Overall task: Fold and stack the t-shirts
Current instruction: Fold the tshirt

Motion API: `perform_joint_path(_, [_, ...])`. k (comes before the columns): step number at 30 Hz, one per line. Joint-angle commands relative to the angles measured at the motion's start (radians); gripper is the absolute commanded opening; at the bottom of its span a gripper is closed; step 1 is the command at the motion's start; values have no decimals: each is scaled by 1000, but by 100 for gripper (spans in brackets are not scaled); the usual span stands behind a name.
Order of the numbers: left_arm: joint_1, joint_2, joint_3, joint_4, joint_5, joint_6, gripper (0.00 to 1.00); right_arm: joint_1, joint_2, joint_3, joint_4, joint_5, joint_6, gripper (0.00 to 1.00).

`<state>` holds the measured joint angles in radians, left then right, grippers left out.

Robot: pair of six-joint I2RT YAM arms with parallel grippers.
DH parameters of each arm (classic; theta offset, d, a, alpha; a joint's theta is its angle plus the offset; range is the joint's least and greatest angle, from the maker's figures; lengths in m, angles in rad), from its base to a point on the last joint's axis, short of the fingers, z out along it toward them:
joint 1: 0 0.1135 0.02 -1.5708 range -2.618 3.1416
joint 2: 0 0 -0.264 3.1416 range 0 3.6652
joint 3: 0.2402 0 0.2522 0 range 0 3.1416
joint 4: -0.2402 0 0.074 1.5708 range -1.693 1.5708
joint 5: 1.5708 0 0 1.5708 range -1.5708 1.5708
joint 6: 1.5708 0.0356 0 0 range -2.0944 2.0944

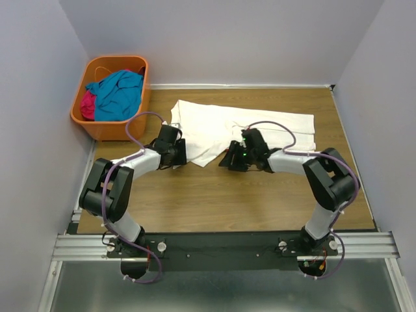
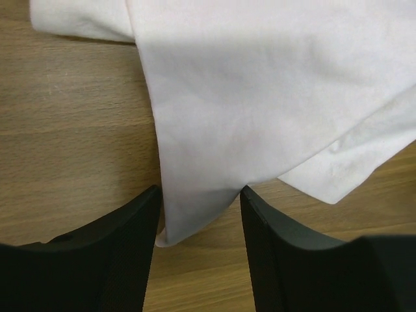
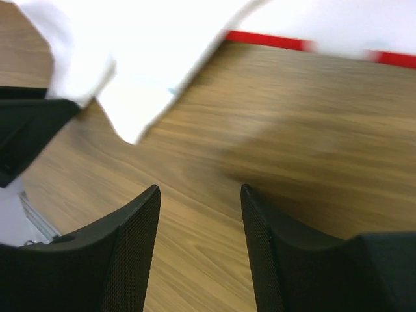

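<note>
A white t-shirt [image 1: 260, 127] lies spread across the far half of the table, with a folded flap pointing toward the arms. In the left wrist view, a corner of the white t-shirt [image 2: 260, 97] lies on the wood between the fingers of my left gripper [image 2: 198, 192], which stands open around it. My left gripper [image 1: 177, 155] sits at the shirt's near left edge. My right gripper [image 1: 231, 160] hovers near the flap, and in its own view it [image 3: 200, 195] is open over bare wood, with the white cloth [image 3: 149, 52] ahead and to the left. A red strip [image 3: 273, 40] shows under the cloth edge. A teal-blue t-shirt [image 1: 120, 91] and a magenta t-shirt [image 1: 88, 104] lie crumpled in the basket.
An orange basket [image 1: 109, 130] stands at the table's far left corner against the wall. Grey walls close in the left, back and right sides. Bare wooden tabletop [image 1: 221, 201] stretches between the shirt and the arm bases.
</note>
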<state>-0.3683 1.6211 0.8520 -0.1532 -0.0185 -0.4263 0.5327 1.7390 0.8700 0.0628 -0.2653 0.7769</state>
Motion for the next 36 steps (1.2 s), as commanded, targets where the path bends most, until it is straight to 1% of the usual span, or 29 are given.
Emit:
perform_joint_path(1, [19, -4, -21, 37, 103, 12, 57, 104, 108, 75, 94, 174, 152, 59])
perform_joint_path(2, [25, -3, -18, 37, 107, 14, 56, 119, 128, 83, 97, 187, 168, 59])
perform_joint_path(3, [25, -3, -8, 37, 114, 21, 51, 131, 145, 96, 103, 211, 194, 59])
perform_joint_path(6, [31, 0, 18, 29, 117, 37, 41, 174, 217, 145, 101, 238, 223, 59])
perform_joint_path(7, [32, 2, 25, 26, 114, 46, 33, 184, 232, 155, 103, 257, 240, 59])
perform_joint_path(8, [37, 3, 35, 18, 111, 50, 31, 194, 244, 165, 101, 261, 251, 58])
perform_joint_path(9, [38, 3, 50, 14, 97, 55, 21, 197, 267, 176, 97, 277, 265, 58])
perform_joint_path(10, [40, 3, 59, 9, 89, 57, 19, 200, 275, 181, 95, 294, 291, 57])
perform_joint_path(11, [42, 5, 67, 1, 83, 66, 13, 202, 283, 185, 89, 311, 300, 55])
perform_joint_path(12, [43, 8, 84, -2, 71, 69, 11, 204, 296, 196, 74, 330, 312, 55])
perform_joint_path(14, [43, 16, 105, -14, 66, 78, 10, 202, 312, 210, 58, 336, 321, 54])
perform_joint_path(16, [43, 19, 114, -17, 68, 80, 9, 204, 335, 227, 46, 328, 335, 51])
perform_joint_path(19, [45, 22, 122, -17, 77, 75, 9, 205, 356, 230, 42, 316, 355, 41])
perform_joint_path(21, [45, 23, 127, -13, 83, 70, 9, 205, 363, 227, 40, 310, 364, 30])
perform_joint_path(22, [45, 23, 128, -14, 86, 70, 9, 205, 364, 227, 39, 310, 369, 19])
perform_joint_path(25, [45, 28, 145, -13, 91, 63, 9, 205, 353, 227, 35, 328, 368, 4])
perform_joint_path(26, [45, 31, 153, -13, 94, 61, 9, 205, 349, 228, 35, 333, 361, 2])
perform_joint_path(27, [46, 34, 159, -16, 95, 57, 9, 205, 343, 234, 35, 336, 355, 0])
perform_joint_path(33, [55, 62, 258, -25, 118, 35, 9, 190, 275, 273, 29, 367, 282, 0])
perform_joint_path(36, [63, 89, 318, -29, 121, 29, 9, 155, 251, 296, 23, 360, 243, 0])
